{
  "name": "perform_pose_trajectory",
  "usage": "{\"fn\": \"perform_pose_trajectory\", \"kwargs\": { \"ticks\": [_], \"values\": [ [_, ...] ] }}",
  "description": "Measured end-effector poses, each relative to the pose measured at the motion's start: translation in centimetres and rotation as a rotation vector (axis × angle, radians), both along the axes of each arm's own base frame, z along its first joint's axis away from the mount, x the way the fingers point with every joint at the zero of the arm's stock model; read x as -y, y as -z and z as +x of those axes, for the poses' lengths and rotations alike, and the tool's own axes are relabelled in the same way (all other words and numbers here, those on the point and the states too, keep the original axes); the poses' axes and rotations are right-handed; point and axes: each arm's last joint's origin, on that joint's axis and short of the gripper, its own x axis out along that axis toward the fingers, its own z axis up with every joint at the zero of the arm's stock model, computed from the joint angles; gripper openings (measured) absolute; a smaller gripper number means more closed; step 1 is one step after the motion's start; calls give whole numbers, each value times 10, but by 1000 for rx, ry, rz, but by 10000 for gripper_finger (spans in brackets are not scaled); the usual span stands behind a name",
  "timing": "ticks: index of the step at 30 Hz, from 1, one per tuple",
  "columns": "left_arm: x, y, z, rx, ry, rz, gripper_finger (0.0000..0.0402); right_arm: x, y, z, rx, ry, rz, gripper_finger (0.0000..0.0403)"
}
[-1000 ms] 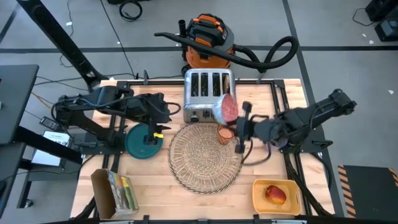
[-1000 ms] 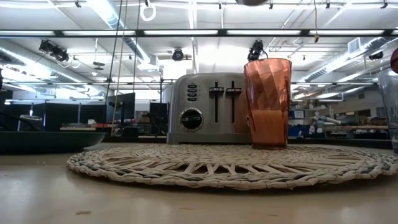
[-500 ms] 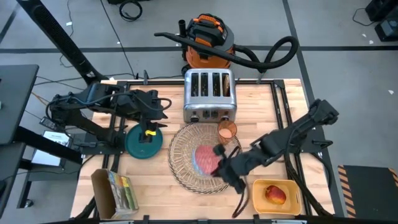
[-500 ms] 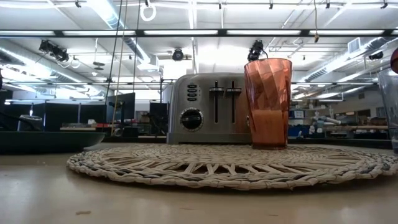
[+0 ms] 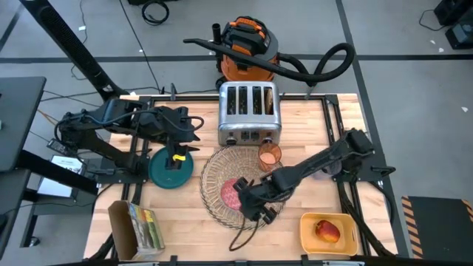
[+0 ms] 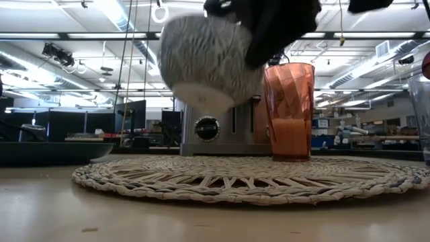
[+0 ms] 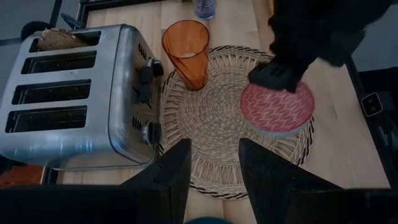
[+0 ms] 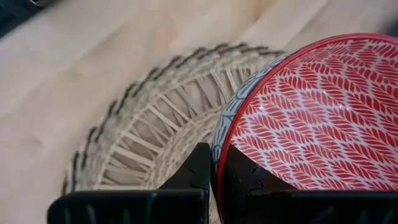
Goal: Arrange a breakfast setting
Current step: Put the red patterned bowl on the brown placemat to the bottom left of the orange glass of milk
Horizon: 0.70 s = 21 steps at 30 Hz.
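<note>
My right gripper [image 5: 247, 198] is shut on the small pink-red bowl [image 5: 231, 192], held over the round woven straw placemat [image 5: 222, 166]. The bowl also shows in the low view [image 6: 208, 64] and the left wrist view [image 7: 278, 107]. The translucent orange cup [image 5: 270, 156] stands on the placemat's far edge. My left gripper [image 7: 214, 177] is open above the dark teal plate [image 5: 164, 171] at the left. The apple [image 5: 327, 230] lies in the yellow tray [image 5: 347, 238]. A toast slice [image 7: 59, 40] sticks out of a toaster slot. The blue spoon is out of view. My right gripper pinches the bowl's rim [image 8: 219, 140], one finger [image 8: 239, 177] inside the bowl and one [image 8: 198, 171] outside. The fingers come from above, slanting in from the table's right. The bowl hangs opening up, a little tilted, clear above the placemat [image 6: 242, 178].
The chrome toaster [image 5: 249, 112] stands behind the placemat at the far edge. An open cardboard box [image 5: 137, 227] sits at the near left corner. A clear glass [image 7: 204, 7] stands to the right of the cup.
My right gripper has carried the bowl from beside the toaster toward the near edge and left, and down over the placemat. The bowl, then tipped on edge, now sits opening up and has come into the low view.
</note>
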Motion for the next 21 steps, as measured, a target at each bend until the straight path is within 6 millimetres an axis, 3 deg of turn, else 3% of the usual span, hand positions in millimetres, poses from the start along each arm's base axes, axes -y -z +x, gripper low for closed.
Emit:
{"fn": "perform_pose_trajectory", "kwargs": {
  "ticks": [12,21],
  "values": [
    [0,0,0,-1,3,3,141,26,46,12,-192,147,-120,19],
    [0,0,0,-3,14,14,141,36,47,10,-234,238,-128,22]
  ]
}}
